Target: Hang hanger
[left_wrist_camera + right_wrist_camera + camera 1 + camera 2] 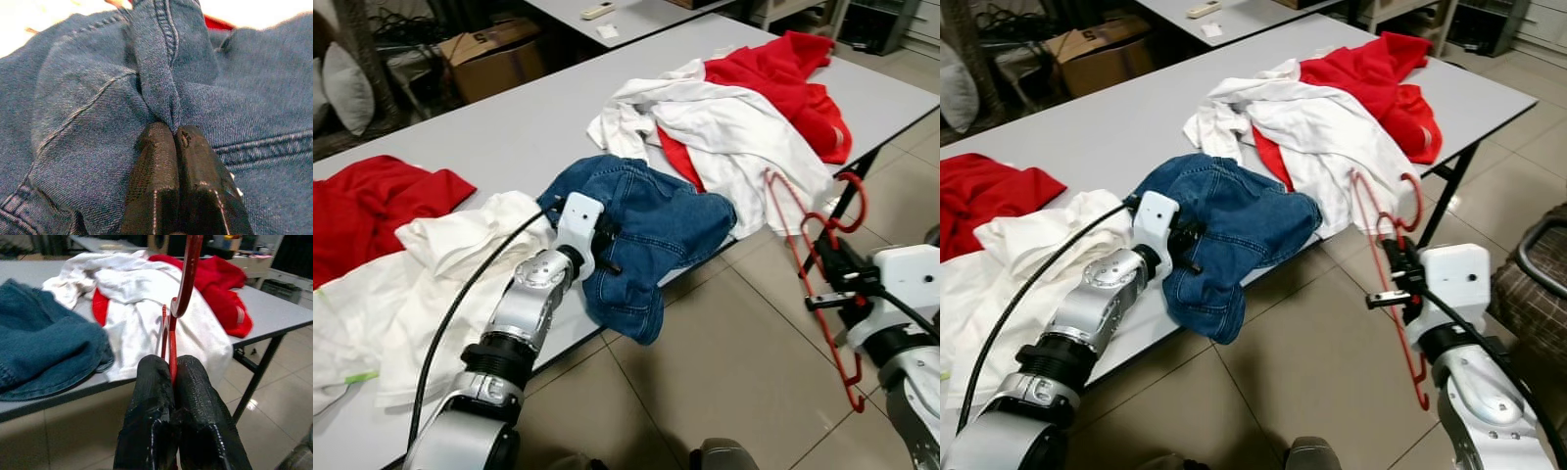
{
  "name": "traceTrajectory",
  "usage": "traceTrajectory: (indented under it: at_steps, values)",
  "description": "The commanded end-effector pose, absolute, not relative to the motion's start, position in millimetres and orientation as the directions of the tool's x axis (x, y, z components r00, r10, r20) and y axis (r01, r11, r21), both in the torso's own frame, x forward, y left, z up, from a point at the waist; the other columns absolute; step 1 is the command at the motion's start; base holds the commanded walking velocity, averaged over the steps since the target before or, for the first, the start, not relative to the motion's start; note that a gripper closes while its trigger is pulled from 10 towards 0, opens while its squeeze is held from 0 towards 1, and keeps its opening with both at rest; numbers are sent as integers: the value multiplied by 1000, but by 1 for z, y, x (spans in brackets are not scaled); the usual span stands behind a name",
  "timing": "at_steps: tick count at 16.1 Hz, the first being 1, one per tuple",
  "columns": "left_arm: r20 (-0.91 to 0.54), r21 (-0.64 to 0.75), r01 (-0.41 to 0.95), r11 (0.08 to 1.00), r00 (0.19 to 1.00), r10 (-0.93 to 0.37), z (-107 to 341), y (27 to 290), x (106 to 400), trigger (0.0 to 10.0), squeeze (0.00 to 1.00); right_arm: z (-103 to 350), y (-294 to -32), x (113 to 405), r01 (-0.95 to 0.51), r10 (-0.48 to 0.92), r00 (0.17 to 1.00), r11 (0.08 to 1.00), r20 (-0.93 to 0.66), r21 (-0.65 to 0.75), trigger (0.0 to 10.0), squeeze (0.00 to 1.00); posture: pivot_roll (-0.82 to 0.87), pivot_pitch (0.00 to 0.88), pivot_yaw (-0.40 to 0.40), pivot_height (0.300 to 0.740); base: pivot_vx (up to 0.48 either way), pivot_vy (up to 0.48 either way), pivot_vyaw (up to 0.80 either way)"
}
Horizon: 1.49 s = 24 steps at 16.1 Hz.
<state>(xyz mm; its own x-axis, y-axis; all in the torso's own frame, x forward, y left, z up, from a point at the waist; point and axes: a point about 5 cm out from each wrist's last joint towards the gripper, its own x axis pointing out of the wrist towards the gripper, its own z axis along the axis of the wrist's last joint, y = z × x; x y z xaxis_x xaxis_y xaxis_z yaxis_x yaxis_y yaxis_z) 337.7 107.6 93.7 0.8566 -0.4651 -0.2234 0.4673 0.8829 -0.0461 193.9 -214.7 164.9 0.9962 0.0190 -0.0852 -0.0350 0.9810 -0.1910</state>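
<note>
The right hand (pixel 172 377) pinched a red hanger (pixel 822 284) off the desk (pixel 509 127) edge, beside white and red clothes. The left hand (pixel 176 134) pinched a fold of blue jeans (pixel 646 220).

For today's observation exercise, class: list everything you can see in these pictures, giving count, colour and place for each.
Blue denim jeans: one, blue, draped over the table's near edge.
Red plastic hanger: one, red, held in the air right of the table.
White garments: two heaps, white, one at each end of the table.
Red garments: two, red, one at each end.
Grey table: one, grey, across the scene.
Cardboard box: one, brown, behind the table.
Left gripper: shut on jeans.
Right gripper: shut on hanger.
</note>
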Motion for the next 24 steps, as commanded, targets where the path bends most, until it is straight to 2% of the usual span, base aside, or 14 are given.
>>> traceTrajectory:
  at_steps: [1,5,6,7,9,10,13,16,17,18,19,21,22,24]
  values:
    - [-149,-90,432,897,885,-441,108,113,346,0,0,168,-218,195,-5,-7,998,981,-60,-194,10000,0,-290,0,107,740,0,0,0]
    - [69,-139,405,903,914,-400,158,116,370,0,0,170,-221,196,20,-28,999,981,-37,-194,10000,0,-293,0,112,740,0,0,0]
    - [198,-194,428,883,899,-392,188,115,378,0,0,171,-221,197,25,-31,999,980,-29,-195,10000,0,-293,0,112,740,0,0,0]
    - [458,-389,548,741,813,-361,241,112,381,0,0,173,-222,198,42,-44,999,980,-5,-194,10000,0,-293,0,115,740,0,0,0]
    - [635,-580,662,475,733,-245,274,120,378,0,0,176,-223,198,65,-62,998,980,17,-189,10000,0,-293,0,115,740,0,0,0]
    - [616,-632,639,439,758,-217,264,130,381,0,0,177,-224,199,81,-77,997,980,31,-183,10000,0,-294,0,129,740,0,0,0]
    - [191,-607,285,741,958,-212,188,143,390,0,0,176,-221,198,79,-74,997,980,34,-182,10000,0,-294,0,130,740,0,0,0]
    - [-145,-485,-78,871,989,8,135,175,379,0,0,176,-221,198,82,-77,996,980,37,-179,10000,0,-290,0,124,740,0,0,0]
    - [-149,-467,-88,880,989,20,134,177,378,0,0,176,-221,198,81,-76,996,981,36,-178,10000,0,-290,0,124,740,0,0,0]
    - [-165,-448,-119,886,985,49,134,181,379,1490,0,176,-220,198,76,-71,997,981,33,-179,10000,0,-290,0,124,740,0,0,0]
    - [-174,-420,-169,892,979,104,136,189,382,10000,0,175,-220,199,71,-67,997,981,28,-179,10000,0,-283,0,119,740,0,0,0]
    - [-98,-357,-50,933,995,16,151,187,387,10000,0,172,-218,200,49,-49,999,983,5,-176,10000,0,-283,0,119,740,0,0,0]
    - [-76,-259,25,966,996,-46,159,183,388,10000,1000,166,-217,199,30,-36,999,984,-34,-173,10000,0,-283,0,119,740,0,0,0]
    - [-47,-25,129,991,990,-130,169,182,387,10000,1000,155,-220,195,4,-32,994,966,-101,-259,10000,0,-279,0,123,740,0,0,0]
